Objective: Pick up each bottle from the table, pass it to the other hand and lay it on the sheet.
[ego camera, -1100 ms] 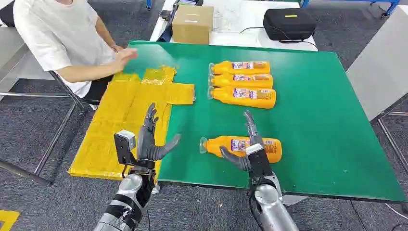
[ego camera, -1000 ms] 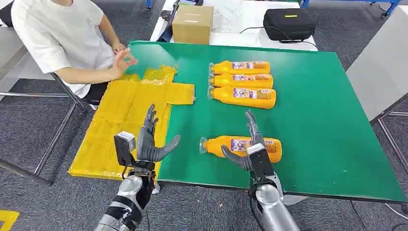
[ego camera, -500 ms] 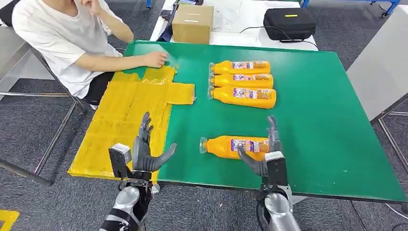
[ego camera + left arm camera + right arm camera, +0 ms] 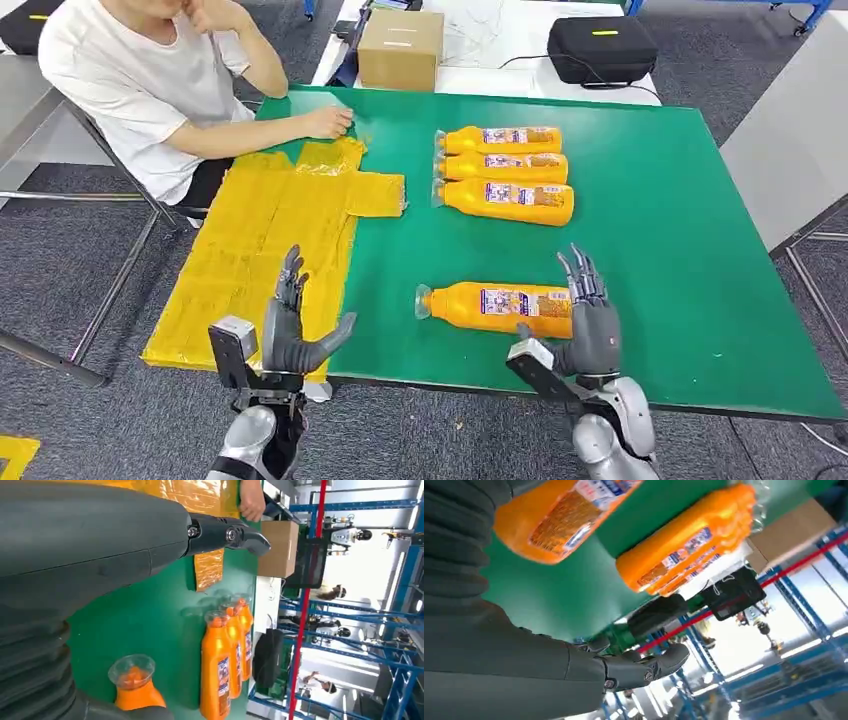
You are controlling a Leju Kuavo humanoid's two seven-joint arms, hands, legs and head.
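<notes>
Lying on its side near the table's (image 4: pixel 660 200) front edge, the nearest bottle (image 4: pixel 495 307) points its clear cap toward nine o'clock, and its base end is partly hidden behind the right hand (image 4: pixel 590 325). That hand stands upright at the bottle's three o'clock end with fingers spread apart and nothing in them; whether the palm touches the bottle cannot be told from the head view, and the right wrist view shows a gap of green between the grey hand (image 4: pixel 499 650) and the orange base (image 4: pixel 559 515). The left hand (image 4: pixel 290 335) is raised over the front edge at about eight o'clock from the bottle, well apart from it, fingers splayed and empty, covering a corner of the yellow sheet (image 4: pixel 260 240). The sheet lies on the table's left side, its far corner crumpled. Three more bottles (image 4: pixel 505 172) lie side by side at twelve o'clock from the near one, caps toward nine o'clock; their labels are too small to read. A person (image 4: pixel 140 80) sits at ten o'clock, cut off by the frame's top, one hand (image 4: pixel 328 122) resting at the table edge by the sheet. A box (image 4: pixel 400 48) and a black case (image 4: pixel 600 48) sit beyond the table.
</notes>
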